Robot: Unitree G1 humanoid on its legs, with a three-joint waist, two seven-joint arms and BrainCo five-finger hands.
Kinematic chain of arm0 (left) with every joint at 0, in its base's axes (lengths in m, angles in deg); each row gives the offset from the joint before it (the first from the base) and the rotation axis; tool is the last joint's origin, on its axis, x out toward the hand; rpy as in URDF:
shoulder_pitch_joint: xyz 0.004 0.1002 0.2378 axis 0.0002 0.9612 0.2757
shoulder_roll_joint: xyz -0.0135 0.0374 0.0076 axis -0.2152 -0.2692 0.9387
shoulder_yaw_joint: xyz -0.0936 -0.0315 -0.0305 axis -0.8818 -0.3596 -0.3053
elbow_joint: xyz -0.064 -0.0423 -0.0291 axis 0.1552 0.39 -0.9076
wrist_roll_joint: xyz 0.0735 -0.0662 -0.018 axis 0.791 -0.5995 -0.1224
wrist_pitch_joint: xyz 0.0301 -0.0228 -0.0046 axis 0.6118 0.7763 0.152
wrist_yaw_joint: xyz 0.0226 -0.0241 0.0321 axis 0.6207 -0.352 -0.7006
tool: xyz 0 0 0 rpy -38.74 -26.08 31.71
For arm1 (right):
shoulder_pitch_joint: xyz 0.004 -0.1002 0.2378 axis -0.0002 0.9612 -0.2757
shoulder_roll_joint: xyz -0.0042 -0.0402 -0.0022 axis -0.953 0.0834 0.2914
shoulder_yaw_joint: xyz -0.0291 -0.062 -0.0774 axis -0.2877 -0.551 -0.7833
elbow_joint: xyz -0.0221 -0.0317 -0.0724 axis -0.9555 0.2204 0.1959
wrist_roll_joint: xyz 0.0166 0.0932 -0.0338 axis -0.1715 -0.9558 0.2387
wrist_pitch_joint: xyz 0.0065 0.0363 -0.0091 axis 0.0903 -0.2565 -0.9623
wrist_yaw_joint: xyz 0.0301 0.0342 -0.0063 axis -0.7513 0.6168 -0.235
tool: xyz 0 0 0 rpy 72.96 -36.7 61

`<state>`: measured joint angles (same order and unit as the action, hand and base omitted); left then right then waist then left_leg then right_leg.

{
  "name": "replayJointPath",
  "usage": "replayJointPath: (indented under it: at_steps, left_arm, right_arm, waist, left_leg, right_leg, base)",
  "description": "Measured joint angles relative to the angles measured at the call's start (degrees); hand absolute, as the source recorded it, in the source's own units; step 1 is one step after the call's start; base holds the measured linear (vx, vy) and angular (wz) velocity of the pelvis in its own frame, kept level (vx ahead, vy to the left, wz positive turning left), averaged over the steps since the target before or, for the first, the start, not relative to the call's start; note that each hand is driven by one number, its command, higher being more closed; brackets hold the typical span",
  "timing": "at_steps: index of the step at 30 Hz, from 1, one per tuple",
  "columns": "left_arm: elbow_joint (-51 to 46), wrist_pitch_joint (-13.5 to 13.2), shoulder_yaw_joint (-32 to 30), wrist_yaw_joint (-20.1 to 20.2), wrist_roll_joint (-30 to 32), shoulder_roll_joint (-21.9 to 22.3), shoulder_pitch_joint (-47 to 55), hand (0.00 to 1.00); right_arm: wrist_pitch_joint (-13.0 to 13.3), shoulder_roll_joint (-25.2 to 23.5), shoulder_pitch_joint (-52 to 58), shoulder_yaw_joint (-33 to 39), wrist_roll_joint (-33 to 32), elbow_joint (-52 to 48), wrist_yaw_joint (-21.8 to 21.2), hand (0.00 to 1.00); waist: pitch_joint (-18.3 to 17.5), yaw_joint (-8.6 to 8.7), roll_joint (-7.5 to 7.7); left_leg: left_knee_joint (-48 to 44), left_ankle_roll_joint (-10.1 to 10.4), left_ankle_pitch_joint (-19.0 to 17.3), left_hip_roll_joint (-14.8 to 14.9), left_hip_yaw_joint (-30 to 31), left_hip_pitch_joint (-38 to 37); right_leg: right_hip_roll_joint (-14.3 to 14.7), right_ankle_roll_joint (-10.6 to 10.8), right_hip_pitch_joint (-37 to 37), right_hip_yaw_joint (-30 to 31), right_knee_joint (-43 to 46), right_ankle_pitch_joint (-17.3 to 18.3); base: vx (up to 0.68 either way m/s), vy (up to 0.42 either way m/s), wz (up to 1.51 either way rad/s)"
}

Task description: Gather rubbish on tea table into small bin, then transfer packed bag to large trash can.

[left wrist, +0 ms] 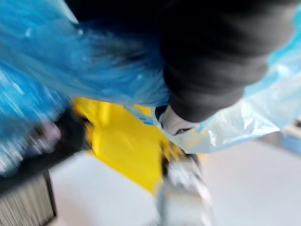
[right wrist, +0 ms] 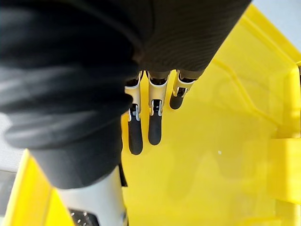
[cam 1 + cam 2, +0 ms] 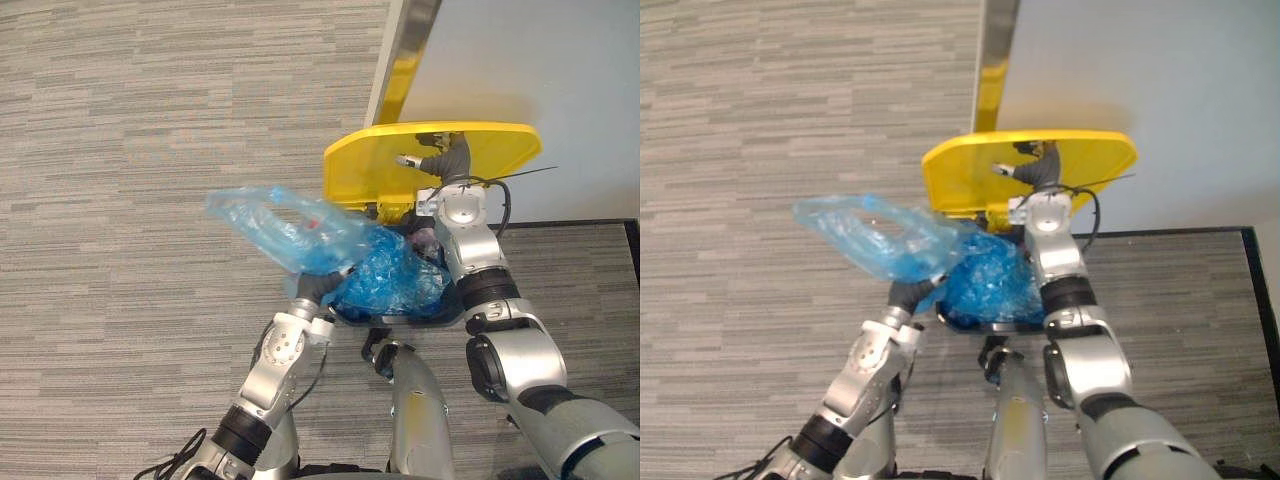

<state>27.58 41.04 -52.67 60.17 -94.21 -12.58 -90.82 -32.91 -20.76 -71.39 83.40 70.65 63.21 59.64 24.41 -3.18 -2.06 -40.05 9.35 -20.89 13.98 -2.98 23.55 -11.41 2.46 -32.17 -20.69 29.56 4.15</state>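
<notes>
The blue bag (image 3: 275, 222) hung above the carpet (image 3: 120, 150), left of the trash can (image 3: 445, 315). Its near end met the left hand (image 3: 318, 287), whose fingers were hidden in plastic, so I could not tell its grip. The right hand (image 2: 155, 127) pressed straight fingers against the raised yellow lid (image 3: 500, 150).

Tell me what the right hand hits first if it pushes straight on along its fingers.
The yellow trash can lid. The right hand has straight fingers aimed at its surface, seemingly touching or almost; depth is unclear.
</notes>
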Motion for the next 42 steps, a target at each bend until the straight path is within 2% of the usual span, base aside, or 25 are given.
replayJointPath:
  at_steps: [4,10,16,18,20,24,25,28,30,36,38,39,42]
  left_arm:
    - [-3.4,-0.2,4.8,0.5,0.7,0.1,-3.7,1.00]
    - [-3.4,-0.1,8.2,-1.4,5.8,1.2,-8.5,1.00]
    - [-0.1,-0.3,7.9,-4.5,9.8,3.2,-11.9,1.00]
    - [1.6,-1.1,7.7,-4.6,10.3,3.8,-12.9,1.00]
    - [5.2,-2.4,7.1,-4.7,10.3,5.2,-14.7,1.00]
    - [12.5,-2.4,4.0,-5.9,10.8,6.8,-18.9,1.00]
    - [15.8,-2.2,2.3,-6.7,11.1,6.9,-20.3,1.00]
    - [25.7,2.0,1.3,-7.0,12.5,6.9,-21.9,1.00]
    - [29.4,3.7,0.2,-7.1,12.6,6.8,-21.8,1.00]
    - [34.7,4.9,-9.5,-8.2,12.6,6.4,-23.7,1.00]
    - [36.6,5.2,-11.0,-8.2,12.6,5.9,-24.6,1.00]
    - [37.3,5.2,-12.4,-8.3,12.6,5.7,-24.9,0.00]
    - [41.1,5.8,-15.3,-8.7,13.3,5.3,-26.5,0.00]
  right_arm:
    - [-1.3,-2.4,-3.0,0.2,0.4,3.6,-0.3,0.00]
    - [-1.4,-3.6,-4.1,2.3,2.3,3.6,-0.2,0.00]
    - [-1.3,-4.3,-5.0,3.1,2.3,3.6,-0.1,0.00]
    - [-1.2,-4.0,-5.0,3.2,2.4,3.6,0.0,0.00]
    - [-1.2,-3.3,-5.0,3.2,2.4,3.6,0.0,0.00]
    - [-1.0,-3.1,-6.4,2.9,2.3,3.6,0.6,0.00]
    - [-1.1,-2.9,-7.1,2.8,2.3,3.5,0.8,0.00]
    - [-1.2,-3.9,-9.0,0.0,2.2,3.3,1.3,0.00]
    - [-1.2,-5.2,-9.0,-1.9,2.1,1.7,1.8,0.00]
    - [-1.2,-5.3,-9.2,-7.1,2.1,-2.4,2.2,0.00]
    - [-1.1,-4.9,-9.6,-8.6,2.1,-3.6,2.2,0.00]
    - [-1.0,-4.9,-10.5,-9.3,2.1,-3.6,2.2,0.00]
    - [-0.6,-4.6,-11.5,-10.6,1.3,-3.8,2.1,0.00]
  waist:
    - [0.0,-0.34,0.02]
    - [0.0,0.08,0.03]
    - [0.0,0.15,0.08]
    - [0.0,0.16,0.08]
    - [-0.1,0.23,0.09]
    - [-0.2,0.47,0.27]
    - [-0.1,0.64,0.27]
    - [-0.1,1.80,0.38]
    - [0.2,2.76,0.88]
    - [0.8,3.72,2.23]
    - [1.1,3.91,2.68]
    - [1.4,4.22,3.16]
    - [1.9,4.33,4.11]
  left_leg:
    - [-0.4,-0.2,-0.9,0.9,-2.8,-1.9]
    - [-0.3,-0.2,-1.0,1.1,-3.1,-2.0]
    - [1.6,-0.3,-0.2,1.2,-3.6,-2.1]
    - [1.9,-0.3,-0.1,1.2,-3.6,-2.0]
    - [1.9,-0.3,-0.1,1.5,-3.6,-1.7]
    - [1.9,0.0,0.1,1.5,-4.2,0.3]
    - [1.8,0.3,0.3,1.6,-4.3,1.2]
    - [1.6,0.5,0.3,1.9,-4.5,2.2]
    - [1.3,0.4,0.2,2.3,-4.7,2.6]
    - [-1.0,0.5,-0.9,3.5,-4.7,5.5]
    - [-2.2,0.3,-1.3,3.7,-4.4,7.1]
    - [-2.7,0.3,-1.4,3.9,-4.3,7.9]
    - [-3.8,0.3,-1.7,4.6,-3.8,9.6]
  right_leg:
    - [1.6,-0.8,0.2,2.5,-1.2,-0.9]
    - [2.2,-1.0,0.2,2.8,-2.0,-1.9]
    - [2.8,-0.9,0.2,2.8,-4.1,-2.5]
    - [2.8,-0.9,0.1,2.7,-4.2,-2.5]
    - [3.2,-1.0,-0.1,2.6,-4.7,-2.7]
    - [3.4,-0.9,-2.3,3.2,-5.2,-3.4]
    - [3.6,-1.0,-3.0,3.2,-5.7,-3.8]
    - [4.0,-1.5,-4.1,3.4,-5.9,-4.3]
    - [4.3,-1.5,-4.5,3.5,-5.9,-4.3]
    - [5.2,-1.4,-7.4,3.9,-4.7,-4.2]
    - [5.4,-1.0,-8.5,3.9,-4.6,-3.9]
    - [5.4,-1.1,-9.0,3.9,-4.6,-4.0]
    - [5.9,-1.1,-9.9,3.5,-4.6,-4.2]
  base:
    - [-0.03,0.016,-0.36]
    - [-0.02,0.000,-0.06]
    - [-0.01,-0.020,-0.02]
    - [0.00,0.000,0.00]
    - [0.01,-0.005,-0.02]
    - [0.01,0.001,-0.08]
    - [0.01,0.000,-0.06]
    - [0.03,0.005,-0.06]
    - [0.04,0.006,-0.10]
    - [0.00,-0.012,-0.09]
    - [-0.06,-0.020,-0.05]
    - [-0.06,-0.018,-0.02]
    - [-0.05,-0.022,0.00]
